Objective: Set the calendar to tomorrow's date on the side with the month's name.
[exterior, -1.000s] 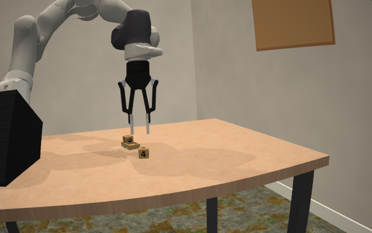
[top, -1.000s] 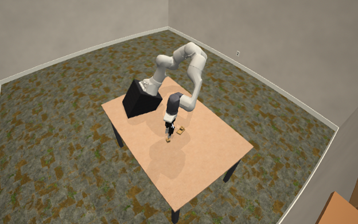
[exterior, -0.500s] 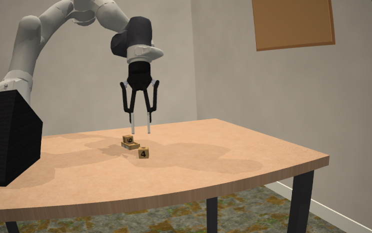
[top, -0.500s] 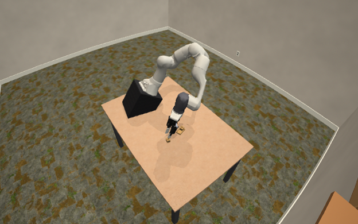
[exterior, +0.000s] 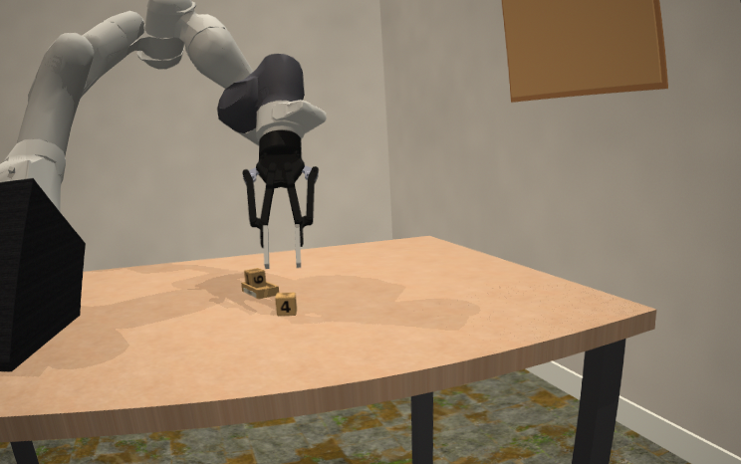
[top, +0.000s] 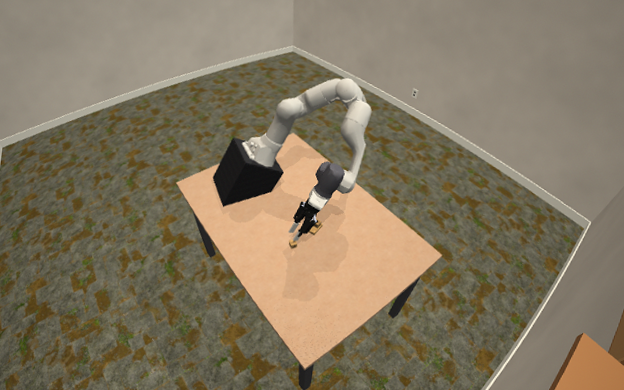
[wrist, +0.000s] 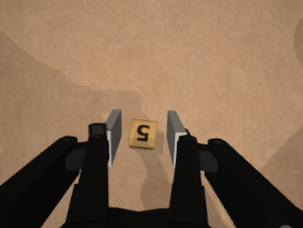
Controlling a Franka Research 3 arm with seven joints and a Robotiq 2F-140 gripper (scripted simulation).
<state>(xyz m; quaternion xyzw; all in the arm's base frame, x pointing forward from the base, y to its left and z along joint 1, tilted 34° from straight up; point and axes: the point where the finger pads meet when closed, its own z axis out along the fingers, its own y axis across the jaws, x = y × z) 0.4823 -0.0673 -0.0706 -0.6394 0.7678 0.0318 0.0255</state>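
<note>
One wooden cube [exterior: 285,304] [wrist: 143,134] [top: 293,244] stands flat on the table outside the tray. It shows a 4 on a side in the exterior view and a 5 on top in the wrist view. The other cube [exterior: 254,277] is in the small wooden tray [exterior: 266,293] [top: 314,231]. Its side facing the exterior camera shows a turned 6 or 9. My gripper [exterior: 282,266] [wrist: 144,123] is partly open and empty, pointing down above the table. In the wrist view the loose cube appears between the fingers, but lies below them. The tray's month side cannot be read.
The wooden table [top: 358,275] [exterior: 382,349] carries the arm's black base block [top: 243,175] [exterior: 41,278] at one end. The tray is close beside the loose cube, on its far side in the exterior view. Arm shadows cross the table top.
</note>
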